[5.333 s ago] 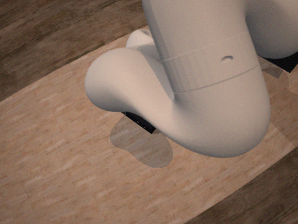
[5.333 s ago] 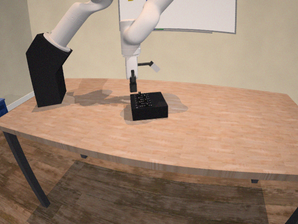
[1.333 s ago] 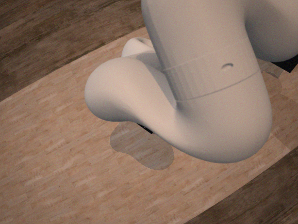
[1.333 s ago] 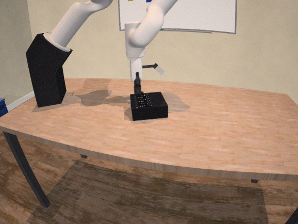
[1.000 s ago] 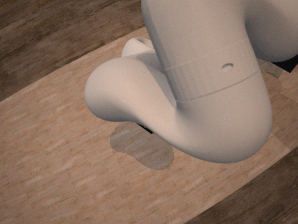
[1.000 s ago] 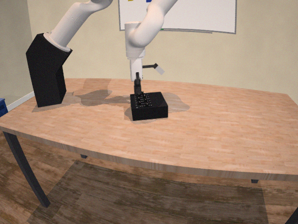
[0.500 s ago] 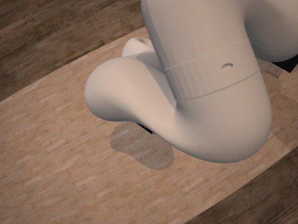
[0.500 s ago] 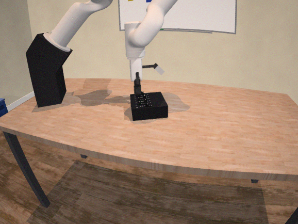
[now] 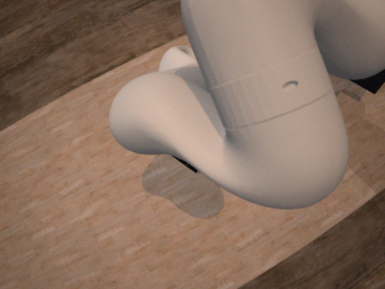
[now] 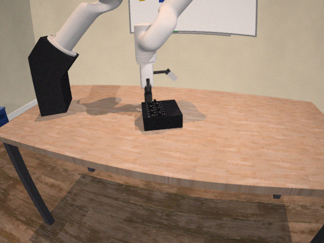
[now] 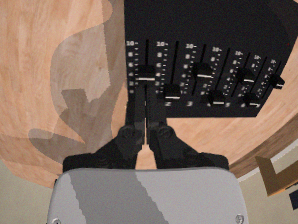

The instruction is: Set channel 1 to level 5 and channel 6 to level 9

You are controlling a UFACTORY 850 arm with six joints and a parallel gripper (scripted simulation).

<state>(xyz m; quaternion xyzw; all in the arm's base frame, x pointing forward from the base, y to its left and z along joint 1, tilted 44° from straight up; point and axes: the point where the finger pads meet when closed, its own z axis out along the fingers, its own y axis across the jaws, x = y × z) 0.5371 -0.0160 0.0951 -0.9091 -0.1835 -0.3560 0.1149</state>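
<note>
The lighting desk (image 10: 161, 115) is a black box standing on the wooden table, with several faders in a row on top. In the wrist view the desk (image 11: 200, 50) fills the upper right, and each fader cap shows a light line. My gripper (image 11: 145, 99) is shut with nothing between its fingers, and its tips touch the near side of the leftmost fader's cap (image 11: 145, 80). In the exterior view the gripper (image 10: 148, 98) points straight down at the desk's far left corner. In the top view the arm hides the desk.
The arm's black base (image 10: 50, 76) stands at the table's left back. A whiteboard (image 10: 193, 17) hangs on the wall behind. The table's edge runs below the desk in the wrist view.
</note>
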